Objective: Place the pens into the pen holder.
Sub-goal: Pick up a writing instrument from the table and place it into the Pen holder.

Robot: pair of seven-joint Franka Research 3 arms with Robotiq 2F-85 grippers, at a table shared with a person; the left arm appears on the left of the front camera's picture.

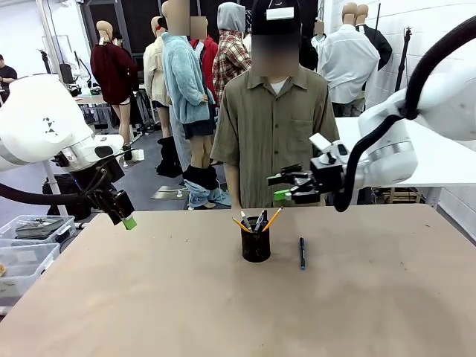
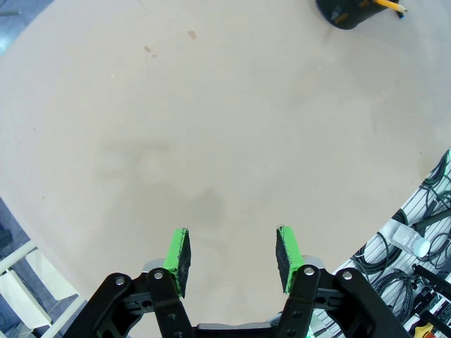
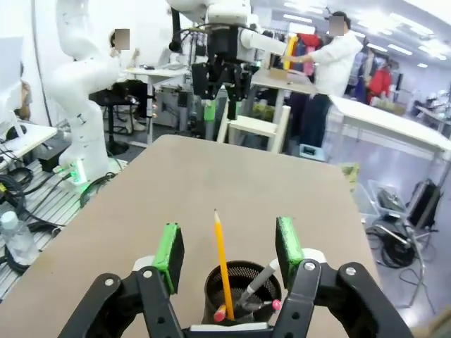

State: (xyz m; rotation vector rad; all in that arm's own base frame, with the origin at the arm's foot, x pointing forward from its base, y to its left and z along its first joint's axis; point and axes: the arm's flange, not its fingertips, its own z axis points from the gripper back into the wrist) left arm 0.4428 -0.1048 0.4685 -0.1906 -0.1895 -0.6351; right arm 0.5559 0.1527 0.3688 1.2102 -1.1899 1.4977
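Note:
The black mesh pen holder stands mid-table with several pens fanned out of it. A dark blue pen lies on the table just right of it. My right gripper hovers above and slightly right of the holder. In the right wrist view this gripper is open directly over the pen holder. An orange pencil stands in the cup, rising between the fingers without touching them, beside a silvery pen. My left gripper hangs open and empty over the table's left edge, pads apart.
A person stands at the table's far side behind the holder. Clear plastic bins sit off the table's left edge. The pen holder is far from the left gripper, with bare tabletop between them.

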